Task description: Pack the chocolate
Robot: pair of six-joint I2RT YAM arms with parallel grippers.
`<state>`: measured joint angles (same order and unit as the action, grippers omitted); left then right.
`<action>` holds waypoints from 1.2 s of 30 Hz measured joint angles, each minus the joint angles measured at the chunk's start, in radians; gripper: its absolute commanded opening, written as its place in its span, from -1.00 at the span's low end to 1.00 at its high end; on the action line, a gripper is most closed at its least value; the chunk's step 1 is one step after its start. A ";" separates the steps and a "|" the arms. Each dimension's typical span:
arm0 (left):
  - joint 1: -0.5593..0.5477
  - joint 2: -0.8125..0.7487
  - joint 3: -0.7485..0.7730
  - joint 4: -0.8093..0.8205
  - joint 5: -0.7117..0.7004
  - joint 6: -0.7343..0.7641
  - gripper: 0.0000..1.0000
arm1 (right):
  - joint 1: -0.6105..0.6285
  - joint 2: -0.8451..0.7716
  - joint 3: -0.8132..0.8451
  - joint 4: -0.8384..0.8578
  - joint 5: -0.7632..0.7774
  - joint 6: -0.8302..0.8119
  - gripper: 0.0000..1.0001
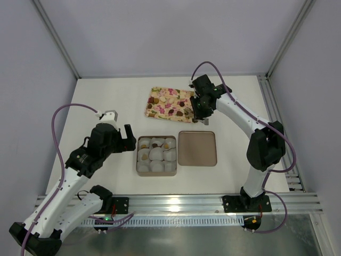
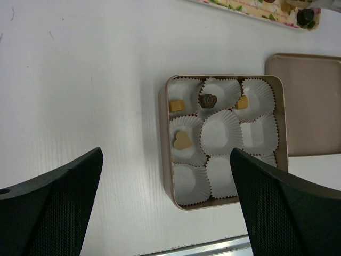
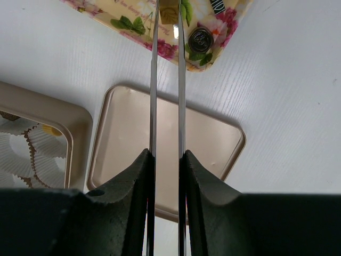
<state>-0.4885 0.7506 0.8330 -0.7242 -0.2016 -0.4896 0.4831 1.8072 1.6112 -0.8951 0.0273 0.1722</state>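
The square brown box [image 2: 166,176] holds white paper cups; some carry chocolates: a tan heart [image 2: 183,140], a dark crown piece [image 2: 208,100], a tan square [image 2: 177,105]. My left gripper [image 2: 166,154] is open and empty, hovering at the box's left side [image 1: 137,157]. My right gripper [image 3: 167,10] has thin metal blades, closed on a tan square chocolate [image 3: 169,13] over the flower-print tray [image 3: 133,33]. A dark round chocolate [image 3: 201,38] lies on the tray beside the blades. In the top view the right gripper [image 1: 201,116] is at the tray's right end.
The box lid [image 1: 197,148] lies open side up right of the box, below my right gripper; it also shows in the right wrist view [image 3: 213,138]. The tray [image 1: 151,106] holds several more chocolates. A metal rail [image 1: 213,202] runs along the near edge.
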 measured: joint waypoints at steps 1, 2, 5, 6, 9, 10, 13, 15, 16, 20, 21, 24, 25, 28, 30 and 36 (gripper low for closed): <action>0.000 0.000 0.000 0.000 0.000 0.000 0.99 | 0.000 0.000 0.000 0.000 0.000 0.000 -0.38; 0.000 0.000 0.000 0.000 0.000 0.000 1.00 | -0.001 0.000 0.000 0.000 0.000 0.000 -0.38; 0.000 0.000 0.000 0.000 0.000 0.000 0.99 | -0.001 0.000 0.000 0.000 0.000 0.000 -0.32; 0.000 0.000 0.000 0.000 0.000 0.000 0.99 | -0.001 0.000 0.000 0.000 0.000 0.001 -0.31; 0.000 0.000 0.000 0.000 0.000 0.000 1.00 | -0.001 0.000 0.000 0.000 0.000 0.001 -0.30; 0.000 0.000 0.000 0.000 0.000 0.000 0.99 | -0.001 0.000 0.000 0.000 0.000 0.001 -0.30; 0.000 0.000 0.000 0.000 0.000 0.000 1.00 | -0.001 0.000 0.000 0.000 -0.001 0.001 -0.26; 0.000 0.000 0.000 0.000 0.000 0.000 0.99 | -0.001 0.000 0.000 -0.001 -0.001 0.001 -0.24; 0.000 0.000 0.000 0.000 0.000 0.000 0.99 | -0.001 0.000 0.000 -0.001 -0.001 0.001 -0.25; 0.000 0.000 0.000 0.000 0.000 0.000 0.99 | -0.001 0.000 0.000 -0.001 -0.001 0.001 -0.24; 0.000 0.000 0.000 0.000 0.000 0.000 0.99 | -0.001 0.000 0.000 -0.001 -0.002 0.001 -0.23; 0.000 0.000 0.000 0.000 0.000 0.000 0.99 | -0.001 0.000 0.000 -0.001 -0.004 0.001 -0.23; 0.000 0.000 0.000 0.000 0.000 0.000 1.00 | -0.001 0.000 0.000 -0.001 -0.005 0.001 -0.23; 0.000 0.000 0.000 0.000 0.000 0.000 0.99 | -0.001 0.002 0.000 -0.001 -0.005 0.001 -0.22; 0.000 0.000 0.000 0.000 0.000 0.000 0.99 | -0.001 0.005 0.000 -0.001 -0.005 0.001 -0.22; 0.000 0.000 0.000 0.000 0.000 0.000 0.99 | -0.001 0.021 0.000 -0.004 -0.005 0.000 -0.17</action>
<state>-0.4885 0.7506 0.8330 -0.7242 -0.2016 -0.4896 0.4824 1.8278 1.6112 -0.8993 0.0219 0.1722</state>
